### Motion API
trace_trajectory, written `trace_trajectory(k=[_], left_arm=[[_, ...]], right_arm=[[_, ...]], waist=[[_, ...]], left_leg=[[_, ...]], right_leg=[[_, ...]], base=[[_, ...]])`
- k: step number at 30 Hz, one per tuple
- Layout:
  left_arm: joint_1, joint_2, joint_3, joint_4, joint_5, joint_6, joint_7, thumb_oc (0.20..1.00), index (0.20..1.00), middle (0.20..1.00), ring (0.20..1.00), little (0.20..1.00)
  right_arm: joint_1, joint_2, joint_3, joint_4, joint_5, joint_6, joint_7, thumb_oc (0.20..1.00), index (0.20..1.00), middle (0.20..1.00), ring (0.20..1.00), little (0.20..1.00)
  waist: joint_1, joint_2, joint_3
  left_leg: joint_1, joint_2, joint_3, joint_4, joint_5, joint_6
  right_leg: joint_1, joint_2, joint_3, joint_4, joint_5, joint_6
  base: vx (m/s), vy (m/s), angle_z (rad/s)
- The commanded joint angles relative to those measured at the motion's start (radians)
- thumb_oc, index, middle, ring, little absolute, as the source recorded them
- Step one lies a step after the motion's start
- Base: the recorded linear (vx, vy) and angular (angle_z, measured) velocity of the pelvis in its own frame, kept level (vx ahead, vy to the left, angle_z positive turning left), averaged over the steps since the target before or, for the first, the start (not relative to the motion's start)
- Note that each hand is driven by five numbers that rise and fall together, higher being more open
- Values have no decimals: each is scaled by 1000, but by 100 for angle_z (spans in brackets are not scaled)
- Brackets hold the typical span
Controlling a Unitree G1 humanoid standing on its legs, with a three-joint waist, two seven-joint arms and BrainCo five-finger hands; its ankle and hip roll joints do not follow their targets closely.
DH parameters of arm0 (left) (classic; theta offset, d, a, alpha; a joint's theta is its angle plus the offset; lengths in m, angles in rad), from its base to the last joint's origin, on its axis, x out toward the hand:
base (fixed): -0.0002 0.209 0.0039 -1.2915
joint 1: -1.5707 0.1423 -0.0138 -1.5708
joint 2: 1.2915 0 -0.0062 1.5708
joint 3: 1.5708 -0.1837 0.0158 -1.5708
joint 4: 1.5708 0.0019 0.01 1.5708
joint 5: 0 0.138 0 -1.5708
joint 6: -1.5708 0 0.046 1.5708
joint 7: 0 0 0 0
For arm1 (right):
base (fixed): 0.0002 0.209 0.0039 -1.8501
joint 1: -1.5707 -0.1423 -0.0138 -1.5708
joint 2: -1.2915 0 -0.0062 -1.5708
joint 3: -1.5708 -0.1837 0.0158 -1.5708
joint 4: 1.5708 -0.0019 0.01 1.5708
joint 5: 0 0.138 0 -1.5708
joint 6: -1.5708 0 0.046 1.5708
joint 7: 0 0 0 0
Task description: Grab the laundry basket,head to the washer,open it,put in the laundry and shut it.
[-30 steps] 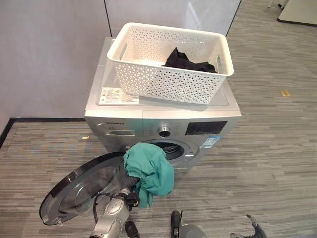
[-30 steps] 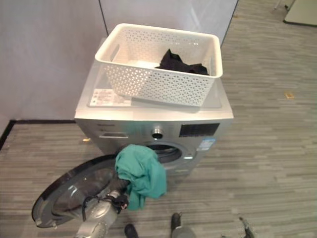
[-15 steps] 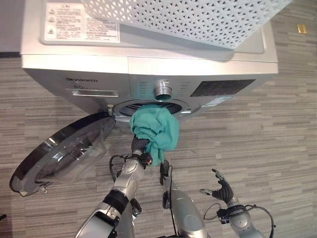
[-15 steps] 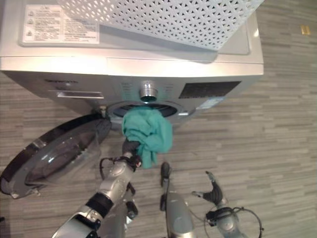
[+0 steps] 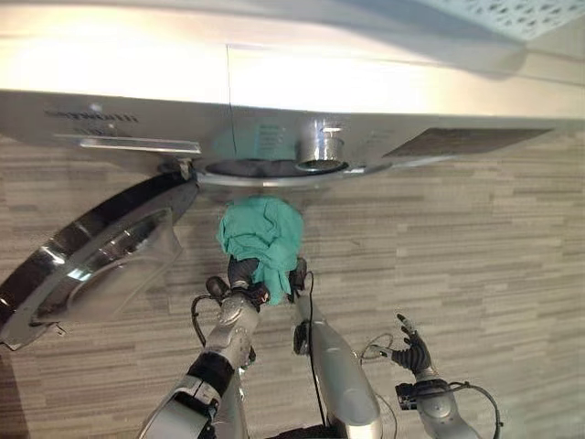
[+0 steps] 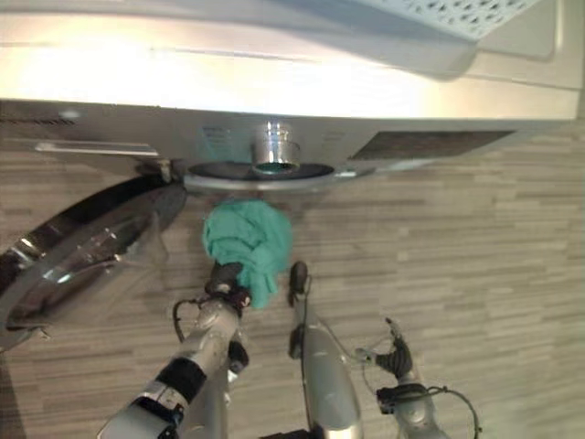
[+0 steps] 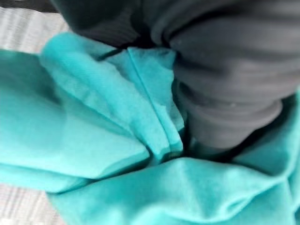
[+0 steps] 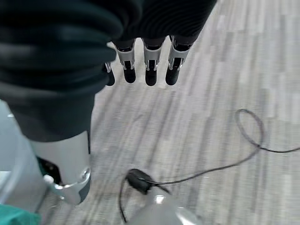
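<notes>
The robot's left hand is raised in front of the silver front-loading washing machine, wrapped in a bunched teal cloth garment. In the left wrist view the teal cloth folds closely round the dark ribbed cover of that hand and hides what lies past it, so I cannot tell whether the fingers are apart or clamped on the cloth. In the head views the garment sits just past the wrist, bundled over where the fingers would be, and hangs just below the round door opening of the washer, near its rim; whether it touches the rim cannot be told.

To the robot's left of the cloth-covered fingers, the round glass-and-chrome washer door stands swung open. Above the opening is a chrome control knob. On top of the machine, a corner of the white perforated plastic laundry basket shows.

The right hand hangs low at the robot's right, well apart from the washer and the garment, over the grey striped floor. In its own wrist view its silver fingers are straight, side by side and a little spread, holding nothing.
</notes>
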Motion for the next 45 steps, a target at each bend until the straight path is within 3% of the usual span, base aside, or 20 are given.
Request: trace_trajectory(k=[1, 7, 15, 19, 21, 30, 33, 36, 37, 38, 45], left_arm=[[-51, -64, -48, 19, 23, -48, 0, 200, 200, 200, 200, 200], [-215, -71, -14, 83, 11, -75, 48, 200, 200, 200, 200, 200], [-436, -15, 94, 161, -38, -109, 104, 200, 200, 200, 200, 200], [-564, 53, 146, 232, -64, -114, 114, 200, 200, 200, 200, 200], [-657, 146, 185, 273, -84, -117, 123, 200, 200, 200, 200, 200], [-851, 279, 266, 361, -189, -150, 160, 200, 200, 200, 200, 200], [-949, 330, 245, 408, -212, -137, 162, 200, 200, 200, 200, 200], [-1141, 405, 141, 398, -254, -131, 118, 200, 200, 200, 200, 200], [-1150, 394, 134, 366, -286, -144, 96, 410, 410, 410, 410, 410], [-1148, 372, 127, 300, -331, -163, 55, 1000, 1000, 1000, 1000, 1000], [-1050, 363, 101, 298, -331, -120, -10, 1000, 1000, 1000, 1000, 1000]], right_arm=[[18, -21, -7, -44, 12, -32, -41, 1000, 1000, 1000, 1000, 1000], [-3, -44, 18, -83, 23, -56, -44, 1000, 1000, 1000, 1000, 1000], [3, -53, 17, -94, 35, -86, -48, 1000, 1000, 1000, 1000, 1000], [-5, -63, 14, -114, 37, -97, -42, 1000, 1000, 1000, 1000, 1000], [-8, -66, 7, -122, 53, -110, -35, 1000, 1000, 1000, 1000, 1000], [-10, -69, -7, -158, 105, -130, -17, 1000, 1000, 1000, 1000, 1000], [-18, -83, -10, -175, 112, -126, -13, 1000, 1000, 1000, 1000, 1000], [-30, -119, -53, -198, 134, -122, 3, 1000, 1000, 1000, 1000, 1000], [-21, -120, -61, -207, 138, -121, 8, 1000, 1000, 1000, 1000, 1000], [-9, -122, -71, -219, 141, -115, 16, 1000, 1000, 1000, 1000, 1000], [54, -137, -89, -248, 129, -94, 55, 1000, 1000, 1000, 1000, 1000]], waist=[[-8, 1, -28], [-32, -20, -22], [-66, -32, -34], [-87, -43, -46], [-99, -53, -57], [-126, -74, -90], [-139, -77, -103], [-150, -74, -121], [-151, -72, -122], [-153, -70, -124], [-135, -55, -138]], left_leg=[[-46, 29, -7, 4, -35, -41], [-97, 36, -21, 4, -39, -42], [-147, 34, -40, 4, -46, -44], [-171, 36, -45, 4, -55, -44], [-186, 36, -47, 4, -63, -42], [-205, 28, -52, 4, -90, -36], [-203, 24, -47, 4, -102, -31], [-202, 17, -44, 4, -111, -29], [-200, 14, -49, 4, -118, -28], [-197, 10, -50, 4, -121, -27], [-187, -5, -56, 4, -126, -23]], right_leg=[[120, 12, -61, 35, -193, 64], [68, 18, -67, 31, -185, 65], [31, 26, -70, 24, -187, 68], [12, 30, -66, 16, -180, 75], [2, 32, -64, 9, -175, 81], [-4, 33, -53, -2, -170, 102], [-4, 32, -43, -2, -165, 110], [-1, 32, -35, -2, -155, 127], [2, 32, -33, -2, -156, 131], [5, 33, -33, -2, -156, 132], [19, 33, -35, -2, -167, 126]], base=[[0, 0, 0], [2, -5, 1], [28, -10, 0], [23, 7, 4], [42, 8, 2], [44, 23, -2], [50, 72, -4], [52, 50, -13], [63, 7, -3], [38, 6, 1], [23, 7, 1]])
